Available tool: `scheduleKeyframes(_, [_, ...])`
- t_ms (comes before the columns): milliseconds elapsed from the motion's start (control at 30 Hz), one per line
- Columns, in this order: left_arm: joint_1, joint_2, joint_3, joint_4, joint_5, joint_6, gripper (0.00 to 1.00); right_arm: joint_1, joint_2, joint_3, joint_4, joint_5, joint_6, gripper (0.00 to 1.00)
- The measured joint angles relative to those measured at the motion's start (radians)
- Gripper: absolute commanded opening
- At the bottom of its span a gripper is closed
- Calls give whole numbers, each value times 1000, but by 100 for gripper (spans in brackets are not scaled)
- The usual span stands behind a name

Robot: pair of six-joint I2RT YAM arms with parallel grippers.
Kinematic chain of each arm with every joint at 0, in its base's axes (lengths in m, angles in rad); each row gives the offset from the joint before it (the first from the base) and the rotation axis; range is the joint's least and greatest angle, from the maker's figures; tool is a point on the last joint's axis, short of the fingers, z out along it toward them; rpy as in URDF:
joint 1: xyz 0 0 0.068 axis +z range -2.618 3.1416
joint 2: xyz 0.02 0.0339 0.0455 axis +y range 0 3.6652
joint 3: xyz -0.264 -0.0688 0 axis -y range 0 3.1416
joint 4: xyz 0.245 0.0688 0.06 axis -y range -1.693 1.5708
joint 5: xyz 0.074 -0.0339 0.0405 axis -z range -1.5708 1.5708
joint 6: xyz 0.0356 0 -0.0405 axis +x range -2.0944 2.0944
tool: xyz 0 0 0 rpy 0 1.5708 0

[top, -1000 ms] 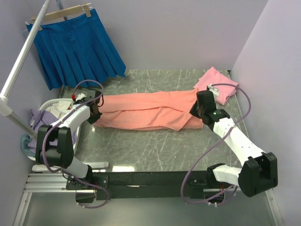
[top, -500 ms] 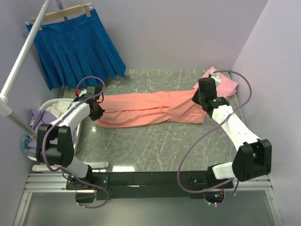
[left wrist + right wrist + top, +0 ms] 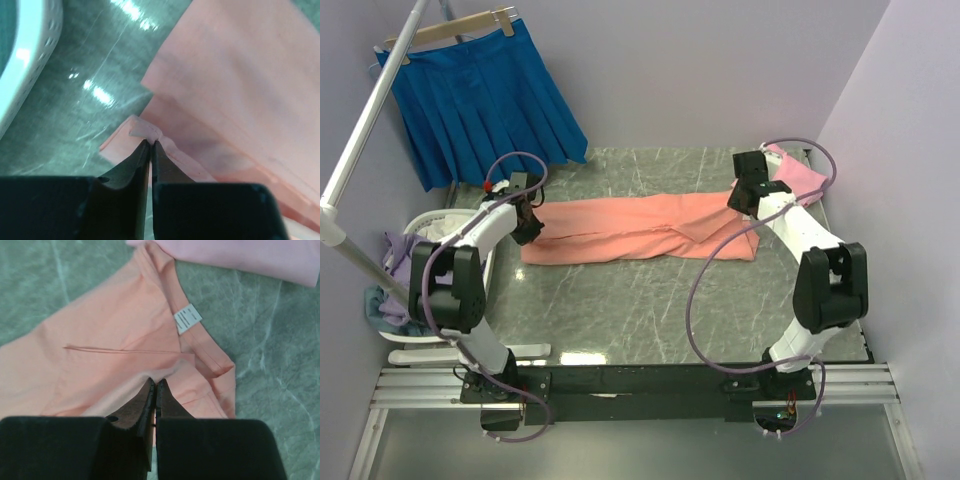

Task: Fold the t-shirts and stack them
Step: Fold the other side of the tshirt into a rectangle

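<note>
Table (image 3: 620,320) carries the salmon t-shirt (image 3: 630,228) as a long band, the pink t-shirt (image 3: 800,178) folded at the far right corner — limp, light cloth, best pinched at hem corners; left gripper (image 3: 151,143) narrow on a hem pucker, right gripper (image 3: 155,384) closed by the collar, hold unclear.

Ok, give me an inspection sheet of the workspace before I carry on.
Surface: grey marbled table.
Job's things: salmon t-shirt folded into a long strip across the middle; pink t-shirt folded, far right corner.
Clutter: white basket of clothes at the left edge.
Claws: left claw and right claw each pinch an end of the salmon t-shirt.
Cables: purple cable crosses the strip's right end.
Surroundings: blue skirt hanging far left.
</note>
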Motion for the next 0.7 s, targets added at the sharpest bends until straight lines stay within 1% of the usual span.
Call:
scheduleKeyframes(233, [1, 119, 100, 26, -23, 24, 15, -6, 68, 8, -65, 35, 1, 0])
scheduleKeyframes(267, [1, 133, 114, 29, -28, 27, 18, -9, 71, 8, -70, 39, 1, 0])
scheduleKeyframes(333, [1, 159, 136, 33, -38, 31, 20, -12, 72, 8, -75, 47, 3, 0])
scheduleKeyframes(400, [1, 182, 157, 38, -55, 35, 27, -14, 72, 8, -74, 55, 3, 0])
scheduleKeyframes(467, [1, 193, 162, 46, -77, 37, 32, -18, 73, 8, -74, 61, 3, 0])
scheduleKeyframes(500, [2, 196, 162, 47, -89, 37, 32, -21, 80, 15, -76, 61, 3, 0])
scheduleKeyframes(533, [3, 197, 162, 45, -103, 35, 32, -25, 90, 28, -76, 61, 3, 2])
scheduleKeyframes(567, [4, 197, 162, 45, -117, 34, 32, -28, 103, 44, -76, 61, 3, 12])
scheduleKeyframes(667, [10, 196, 162, 50, -158, 23, 38, -38, 162, 110, -58, 55, 6, 55])
scheduleKeyframes(700, [12, 196, 161, 52, -164, 21, 39, -39, 184, 130, -46, 54, 6, 65])
